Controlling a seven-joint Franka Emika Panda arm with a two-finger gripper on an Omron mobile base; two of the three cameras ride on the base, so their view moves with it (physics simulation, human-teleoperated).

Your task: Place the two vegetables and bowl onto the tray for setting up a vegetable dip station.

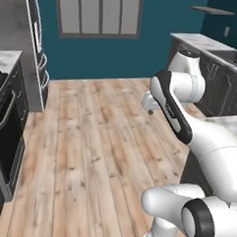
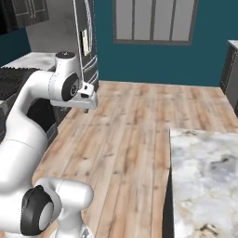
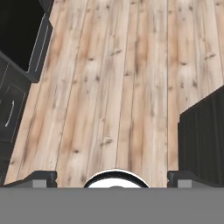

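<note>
My gripper [image 1: 150, 109] hangs folded back close to the arm, high above the wooden floor, and points down. The right base view shows the gripper [image 2: 87, 108] beside the upper arm joint. In the hand view its two dark fingertips [image 3: 40, 177] stand far apart at the bottom edge, so the gripper [image 3: 111, 178] is open with nothing between them. Below it lies bare plank floor [image 3: 118, 78]. The carrot stick, the cucumber, the wooden bowl and the tray are out of view.
A marble-topped island [image 2: 204, 172] stands to my right, and its dark side panel [image 3: 203, 140] shows in the hand view. A black oven [image 1: 6, 129] and a fridge [image 1: 38, 47] line the left wall. Another counter [image 1: 213, 46] runs along the far right.
</note>
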